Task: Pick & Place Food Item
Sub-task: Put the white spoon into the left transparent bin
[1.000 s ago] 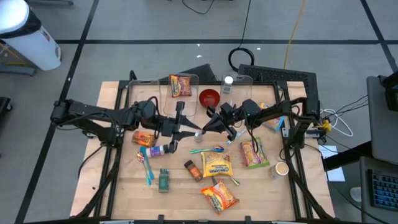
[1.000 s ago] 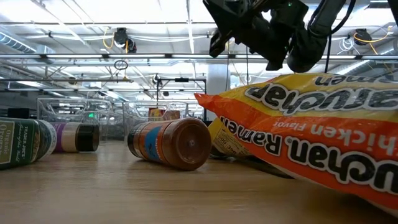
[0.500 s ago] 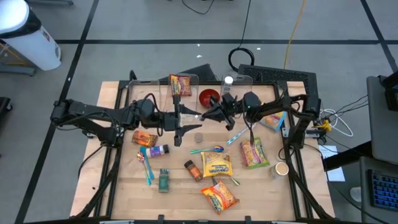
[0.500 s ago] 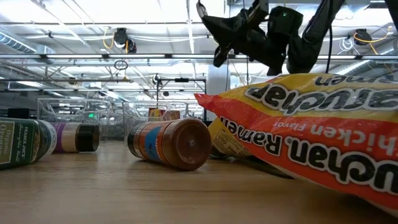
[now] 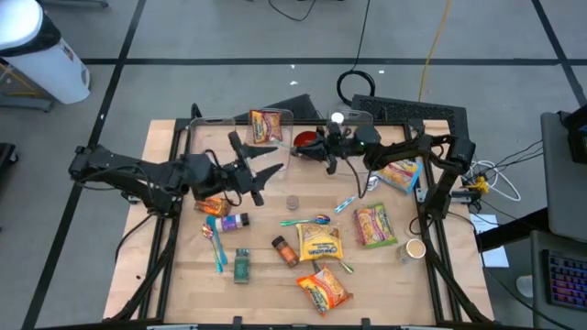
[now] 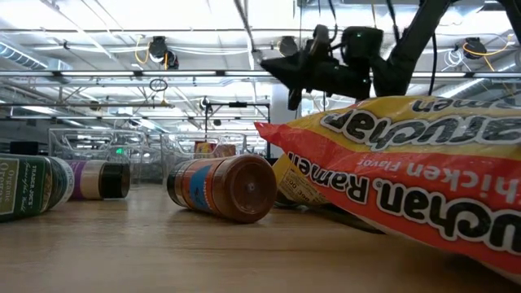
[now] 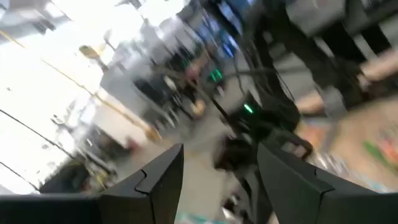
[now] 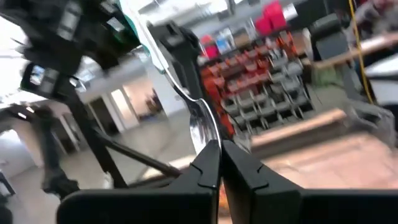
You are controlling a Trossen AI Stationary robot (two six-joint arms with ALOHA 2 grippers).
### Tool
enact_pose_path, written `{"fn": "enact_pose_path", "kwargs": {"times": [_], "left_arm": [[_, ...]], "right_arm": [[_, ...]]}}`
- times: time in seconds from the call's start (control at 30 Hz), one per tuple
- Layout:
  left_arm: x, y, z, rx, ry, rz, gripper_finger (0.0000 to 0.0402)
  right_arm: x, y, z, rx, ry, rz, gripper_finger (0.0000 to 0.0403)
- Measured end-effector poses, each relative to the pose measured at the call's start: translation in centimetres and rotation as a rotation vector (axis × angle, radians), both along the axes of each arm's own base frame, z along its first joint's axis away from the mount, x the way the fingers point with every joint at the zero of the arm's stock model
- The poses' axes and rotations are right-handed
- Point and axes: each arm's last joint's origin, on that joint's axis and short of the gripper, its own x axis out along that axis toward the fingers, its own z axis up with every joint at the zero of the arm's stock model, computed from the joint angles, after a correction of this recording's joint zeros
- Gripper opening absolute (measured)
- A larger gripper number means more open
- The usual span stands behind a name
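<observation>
**Spoon held near the red bowl**

On the desk (image 5: 183, 275), ramen packets (image 5: 323, 288) lie nearest. Farther back, the left claw (image 5: 261, 174) hangs spread and empty. The right claw (image 5: 323, 151) pinches a metal spoon (image 8: 200, 124) beside the red bowl (image 5: 307, 140).

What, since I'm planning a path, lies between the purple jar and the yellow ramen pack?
An orange spice jar lying on its side; the high view shows it.

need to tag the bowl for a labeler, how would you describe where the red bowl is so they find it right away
Start at the wooden table and go to its far edge, where two clear bins stand. The red bowl sits in the gap between them. It is the only round, plain red thing there; the neighbours are printed packets and small jars.
</observation>
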Motion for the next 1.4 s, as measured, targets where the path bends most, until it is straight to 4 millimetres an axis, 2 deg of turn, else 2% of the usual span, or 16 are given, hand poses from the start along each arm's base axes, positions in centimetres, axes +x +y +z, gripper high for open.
{"fn": "enact_pose_path", "kwargs": {"times": [0.2,0.37,0.53,0.73,0.97,1.4], "left_arm": [[1.1,-0.1,1.4,-0.134,0.220,0.037,0.0214],[2.6,0.0,1.5,-0.129,0.368,0.106,0.0214],[4.6,0.6,-0.4,-0.085,0.566,0.197,0.0214],[6.1,1.9,-2.5,-0.080,0.739,0.308,0.0214],[5.5,3.3,-3.7,-0.126,0.855,0.391,0.0214],[4.3,5.2,-4.3,-0.226,0.931,0.479,0.0214]], "right_arm": [[1.9,-0.6,0.3,-0.042,0.149,-0.054,0.0000],[3.5,-0.3,1.0,-0.109,0.250,-0.084,0.0000],[4.4,0.1,1.5,-0.178,0.316,-0.150,0.0000],[4.5,0.3,1.3,-0.190,0.339,-0.164,0.0000],[4.5,0.3,1.2,-0.196,0.344,-0.159,0.0000],[4.5,0.5,1.8,-0.196,0.295,-0.111,0.0000]]}}
